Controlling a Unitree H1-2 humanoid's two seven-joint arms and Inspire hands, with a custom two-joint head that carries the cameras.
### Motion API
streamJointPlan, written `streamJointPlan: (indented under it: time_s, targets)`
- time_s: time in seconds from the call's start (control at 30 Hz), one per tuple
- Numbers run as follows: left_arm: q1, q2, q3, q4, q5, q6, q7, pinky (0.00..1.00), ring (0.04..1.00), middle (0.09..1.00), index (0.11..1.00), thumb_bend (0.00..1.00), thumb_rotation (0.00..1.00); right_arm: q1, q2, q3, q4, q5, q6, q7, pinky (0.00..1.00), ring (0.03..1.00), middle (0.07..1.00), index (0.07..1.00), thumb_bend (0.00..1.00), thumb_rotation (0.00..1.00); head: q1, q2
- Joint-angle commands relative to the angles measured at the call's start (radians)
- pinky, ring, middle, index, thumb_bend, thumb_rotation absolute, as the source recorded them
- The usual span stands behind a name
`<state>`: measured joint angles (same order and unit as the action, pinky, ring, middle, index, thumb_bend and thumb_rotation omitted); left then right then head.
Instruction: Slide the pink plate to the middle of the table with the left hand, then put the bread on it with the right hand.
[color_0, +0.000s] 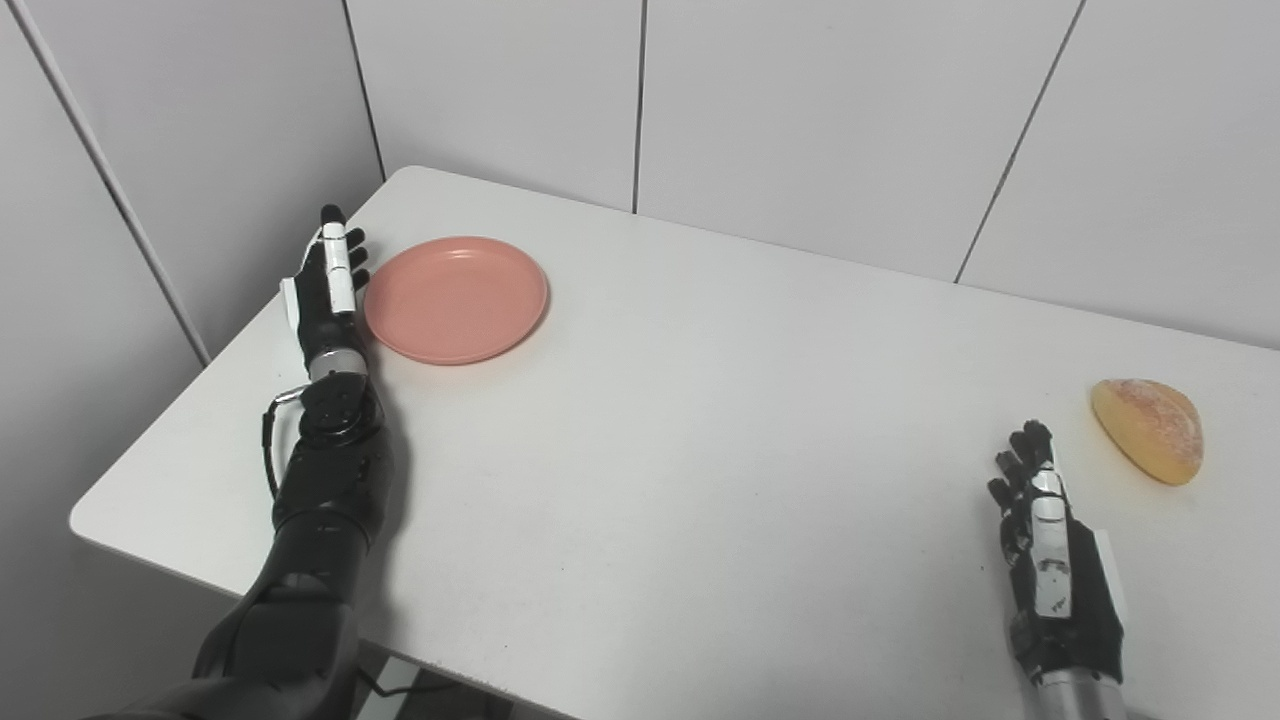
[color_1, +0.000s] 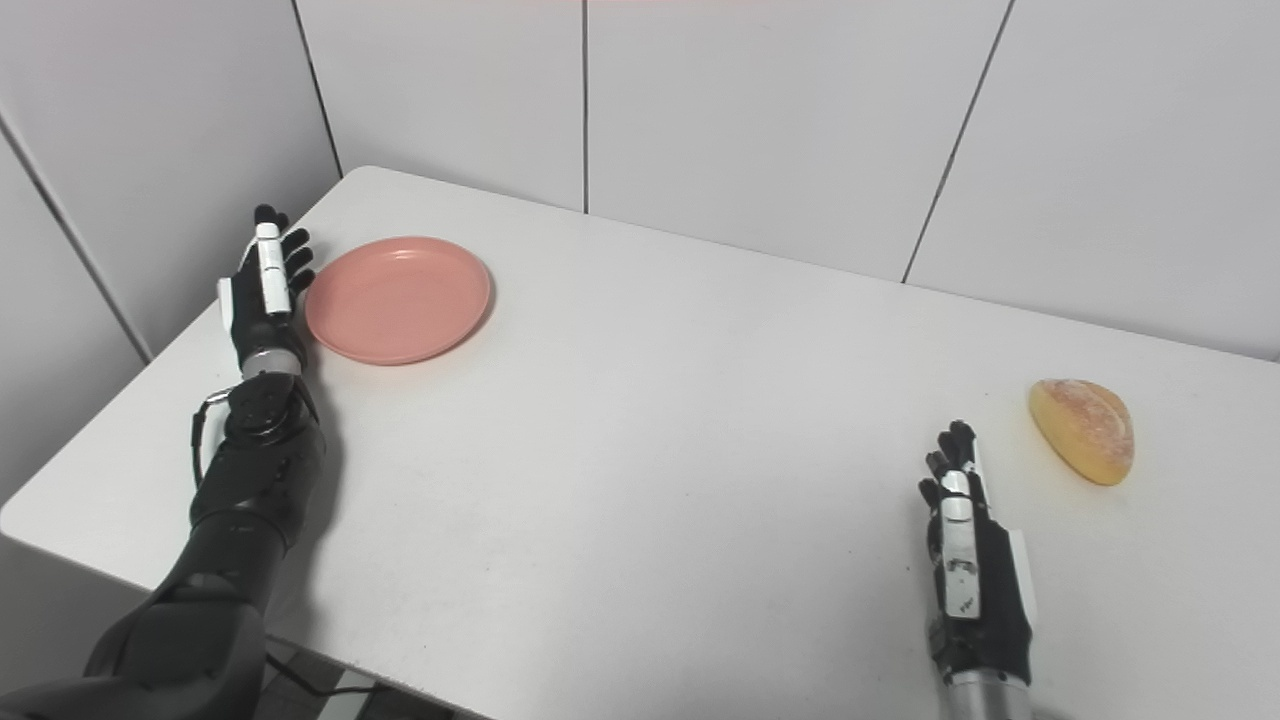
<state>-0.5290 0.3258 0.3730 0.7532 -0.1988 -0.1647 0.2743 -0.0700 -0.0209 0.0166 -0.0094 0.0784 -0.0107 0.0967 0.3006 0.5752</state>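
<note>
The pink plate (color_0: 456, 297) lies flat near the table's far left corner. My left hand (color_0: 328, 290) stands edge-on just left of the plate, open, its fingers straight beside the plate's left rim, touching it or nearly so. The bread (color_0: 1147, 429), a golden half-round roll, lies near the table's right side. My right hand (color_0: 1050, 555) is open and empty, resting edge-on on the table, in front of and left of the bread, a short gap away.
The white table (color_0: 700, 450) stands against grey panelled walls at the back and left. Its left edge runs close to the left of my left hand. A wide bare stretch of tabletop lies between plate and bread.
</note>
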Motion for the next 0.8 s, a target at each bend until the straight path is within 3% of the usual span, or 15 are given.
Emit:
streamJointPlan:
  time_s: [0.0,0.77]
  targets:
    - [-0.042,-0.02,-0.015,-0.007,-0.018,0.021,-0.034,0.84,0.839,0.819,0.817,0.75,1.0,0.005,0.005,-0.002,-0.005,0.003,-0.034,-0.002,1.0,1.0,1.0,1.0,0.7,1.0,0.001,0.0]
    - [-0.083,-0.108,-0.069,-0.021,-0.056,0.052,-0.131,0.82,0.823,0.812,0.816,0.74,1.0,-0.006,0.015,0.002,-0.004,-0.009,-0.022,-0.01,1.0,1.0,1.0,1.0,0.71,1.0,-0.029,0.004]
